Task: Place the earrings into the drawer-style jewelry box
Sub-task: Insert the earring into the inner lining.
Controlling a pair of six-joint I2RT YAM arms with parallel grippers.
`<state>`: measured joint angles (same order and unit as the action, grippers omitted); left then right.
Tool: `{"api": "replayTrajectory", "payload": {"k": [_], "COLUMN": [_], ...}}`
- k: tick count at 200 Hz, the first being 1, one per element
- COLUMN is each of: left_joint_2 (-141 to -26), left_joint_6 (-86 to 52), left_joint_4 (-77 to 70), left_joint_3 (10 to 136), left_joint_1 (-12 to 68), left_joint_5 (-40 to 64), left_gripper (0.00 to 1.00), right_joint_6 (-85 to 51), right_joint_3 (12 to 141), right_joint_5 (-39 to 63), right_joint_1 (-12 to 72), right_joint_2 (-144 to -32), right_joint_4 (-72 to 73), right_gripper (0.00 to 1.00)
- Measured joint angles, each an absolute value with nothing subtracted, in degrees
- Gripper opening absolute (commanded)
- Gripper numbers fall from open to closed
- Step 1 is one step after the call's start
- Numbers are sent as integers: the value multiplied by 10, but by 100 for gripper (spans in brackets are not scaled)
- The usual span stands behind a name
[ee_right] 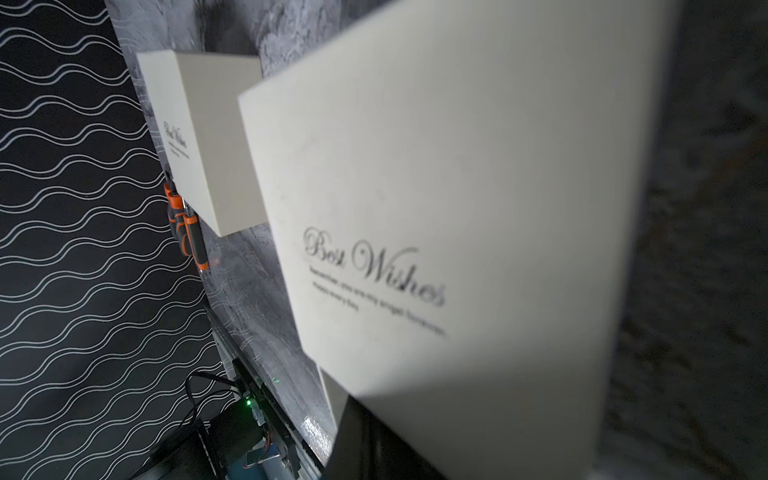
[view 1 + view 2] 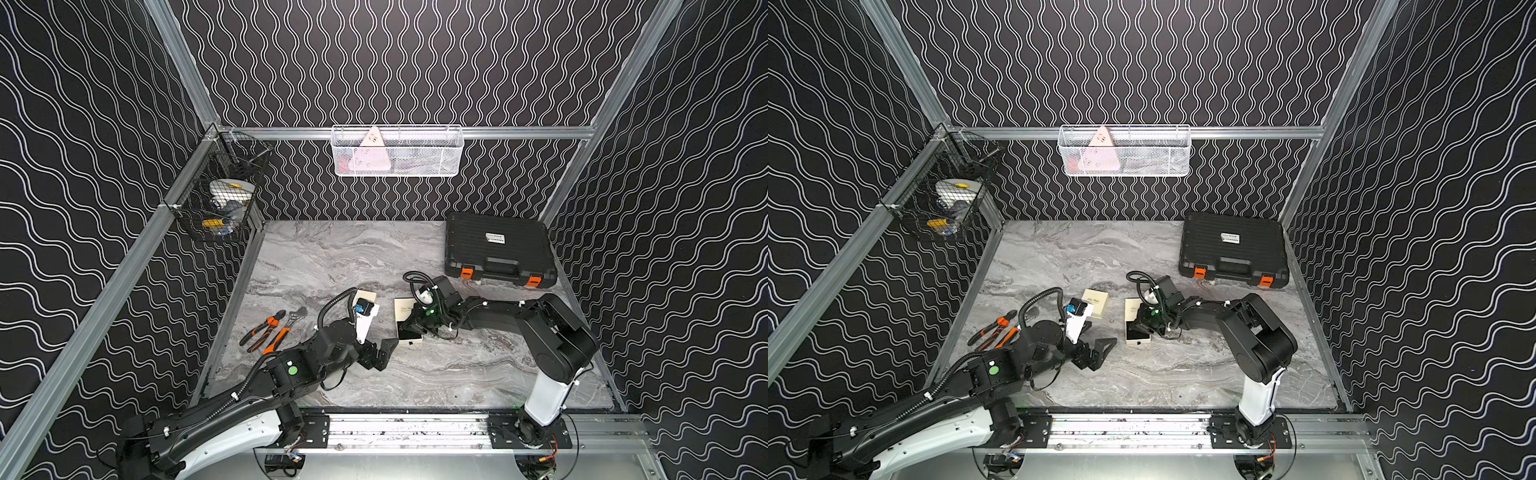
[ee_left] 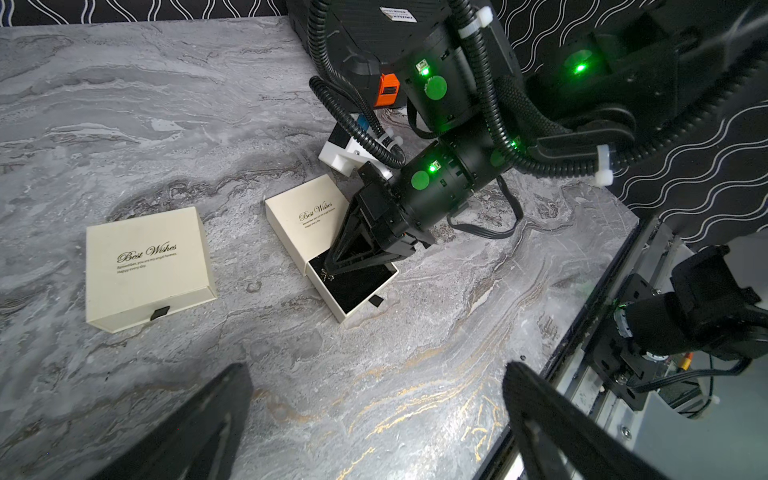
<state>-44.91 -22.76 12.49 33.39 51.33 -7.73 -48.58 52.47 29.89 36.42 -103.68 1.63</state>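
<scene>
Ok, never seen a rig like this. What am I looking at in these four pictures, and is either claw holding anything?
Two robot arms work on a marble table. Two pictures look down from overhead; the other two come from cameras on the wrists. The left gripper is open and empty. The right gripper is shut, tips at the pulled-out drawer of a cream box, beside a tiny glint, likely an earring; held or not, unclear. A closed box, pliers and a black case lie nearby.

Jewelry box (image 3: 291, 224) looks matt cream paperboard, drawer lining (image 3: 357, 286) matt black. Table (image 3: 166, 104) is smooth, marble-look. My left fingers (image 3: 195, 432) are matt black plastic.
</scene>
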Motion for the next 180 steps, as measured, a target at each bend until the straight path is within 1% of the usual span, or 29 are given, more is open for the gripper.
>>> {"api": "replayTrajectory", "payload": {"k": [33, 108, 180], "left_joint_2": [-449, -448, -456], "left_joint_6": [-228, -228, -228], "left_joint_4": [125, 125, 124], "left_joint_3": [334, 334, 334], "left_joint_1": [513, 513, 513], "left_joint_5": [-77, -77, -77], "left_gripper": [99, 99, 99], "right_joint_6": [-484, -484, -484], "right_joint_3": [529, 530, 555], "right_joint_5": [296, 297, 297], "right_joint_1": [366, 367, 375], "right_joint_2": [-1027, -1021, -973], "right_joint_4": [7, -1, -23], "right_gripper": [11, 13, 20]}}
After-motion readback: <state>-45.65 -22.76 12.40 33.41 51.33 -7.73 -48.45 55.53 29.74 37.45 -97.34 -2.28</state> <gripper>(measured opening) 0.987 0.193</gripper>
